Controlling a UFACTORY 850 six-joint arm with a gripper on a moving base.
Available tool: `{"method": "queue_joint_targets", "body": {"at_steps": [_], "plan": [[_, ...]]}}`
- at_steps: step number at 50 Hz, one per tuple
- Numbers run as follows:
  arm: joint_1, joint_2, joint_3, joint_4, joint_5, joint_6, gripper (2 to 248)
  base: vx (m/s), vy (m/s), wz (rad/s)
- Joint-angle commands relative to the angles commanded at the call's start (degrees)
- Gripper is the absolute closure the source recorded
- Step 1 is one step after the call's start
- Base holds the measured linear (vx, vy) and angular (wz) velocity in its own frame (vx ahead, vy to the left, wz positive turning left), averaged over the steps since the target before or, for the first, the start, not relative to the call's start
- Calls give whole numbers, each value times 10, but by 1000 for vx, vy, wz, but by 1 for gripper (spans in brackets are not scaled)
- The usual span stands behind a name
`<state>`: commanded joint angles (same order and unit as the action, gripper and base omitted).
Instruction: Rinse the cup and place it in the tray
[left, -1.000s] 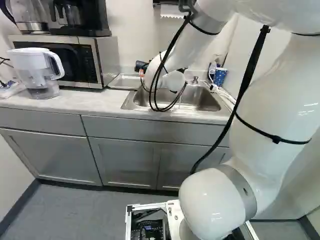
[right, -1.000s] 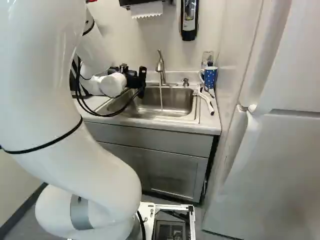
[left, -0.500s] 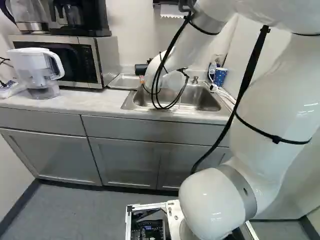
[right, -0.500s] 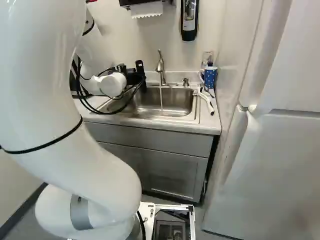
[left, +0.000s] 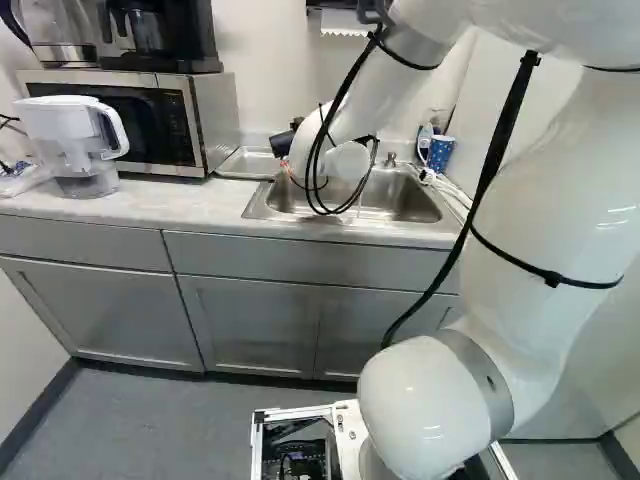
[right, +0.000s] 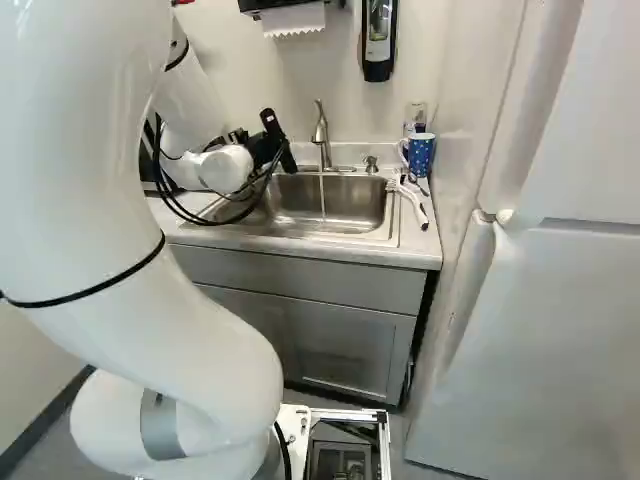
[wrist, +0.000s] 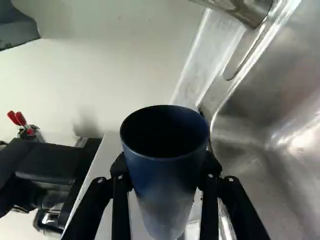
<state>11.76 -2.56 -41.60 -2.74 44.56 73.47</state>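
While clamping dark blue cup in gripper, newly tilted near tray; probably draining, with placing left.

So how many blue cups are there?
2: the dark blue cup in the gripper, and the spotted blue mug right of the sink in the right base view. The arm may hide others.

White arm up & over, bent, fwd link sloping down w/ wrist low at far end. Blk pincer just past wrist; its 2 fingers parted, gripping from both sides.
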Motion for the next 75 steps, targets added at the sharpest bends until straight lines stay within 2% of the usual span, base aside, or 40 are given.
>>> {"method": "queue_joint_targets", "body": {"at_steps": [75], "plan": [[0,0,0,0,0,-452,125,0,0,0]]}}
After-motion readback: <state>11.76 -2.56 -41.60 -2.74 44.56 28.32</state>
